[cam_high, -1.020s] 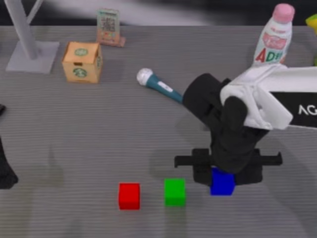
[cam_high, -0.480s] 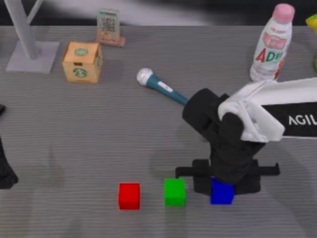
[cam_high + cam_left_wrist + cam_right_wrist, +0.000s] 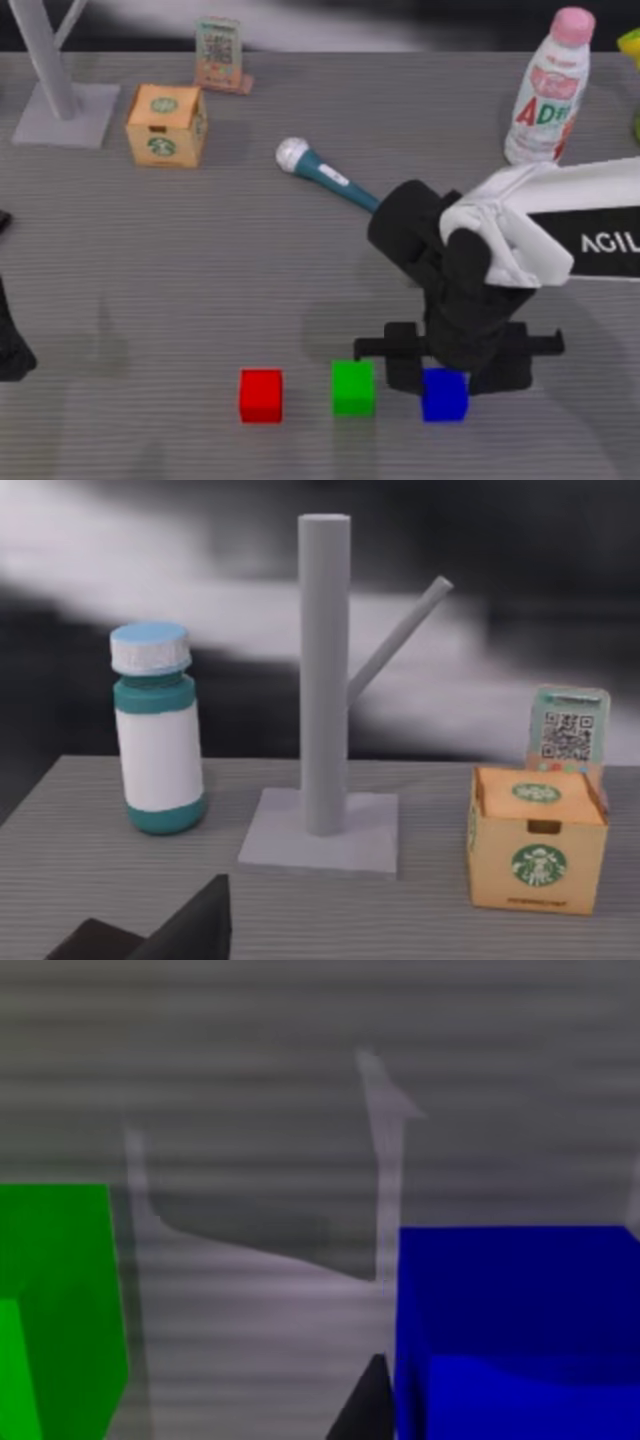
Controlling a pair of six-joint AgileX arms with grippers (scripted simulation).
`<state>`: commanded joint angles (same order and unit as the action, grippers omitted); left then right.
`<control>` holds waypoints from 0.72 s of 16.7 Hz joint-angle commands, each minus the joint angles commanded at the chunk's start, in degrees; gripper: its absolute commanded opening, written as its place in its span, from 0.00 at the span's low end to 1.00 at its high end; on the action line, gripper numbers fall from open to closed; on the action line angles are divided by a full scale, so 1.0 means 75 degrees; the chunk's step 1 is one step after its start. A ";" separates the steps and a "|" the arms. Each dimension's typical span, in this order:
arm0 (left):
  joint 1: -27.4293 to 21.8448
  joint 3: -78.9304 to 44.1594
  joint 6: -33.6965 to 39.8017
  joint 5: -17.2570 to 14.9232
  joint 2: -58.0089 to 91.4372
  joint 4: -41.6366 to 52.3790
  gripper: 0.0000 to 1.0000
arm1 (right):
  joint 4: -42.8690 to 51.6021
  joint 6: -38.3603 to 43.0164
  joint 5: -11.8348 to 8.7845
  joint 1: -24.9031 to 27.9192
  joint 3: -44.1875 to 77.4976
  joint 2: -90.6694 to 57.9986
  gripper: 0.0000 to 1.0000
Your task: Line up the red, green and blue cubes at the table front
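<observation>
The right gripper [image 3: 443, 385] hangs low over the blue cube [image 3: 444, 394] at the near edge of the counter [image 3: 200, 270], jaws letting go of it. Green cube [image 3: 353, 387] sits just left, red cube [image 3: 261, 395] farther left. The left gripper [image 3: 10, 340] is parked at the left edge; I cannot tell its jaw state.
</observation>
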<state>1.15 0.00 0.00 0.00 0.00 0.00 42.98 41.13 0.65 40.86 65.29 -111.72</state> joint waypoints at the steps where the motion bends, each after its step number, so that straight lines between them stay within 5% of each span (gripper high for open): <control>1: 0.0000 0.0000 0.0000 0.0000 0.0000 0.0000 1.00 | 0.0000 0.0000 0.0000 0.0000 0.0000 0.0000 0.83; 4: 0.0000 0.0000 0.0000 0.0000 0.0000 0.0000 1.00 | 0.0000 0.0000 0.0000 0.0000 0.0000 0.0000 1.00; 12: 0.0000 0.0000 0.0000 0.0000 0.0000 0.0000 1.00 | 0.0001 0.0000 0.0000 -0.0012 0.0002 0.0007 1.00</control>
<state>1.15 0.00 0.00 0.00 0.00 0.00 42.99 41.13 0.66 40.77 65.30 -111.67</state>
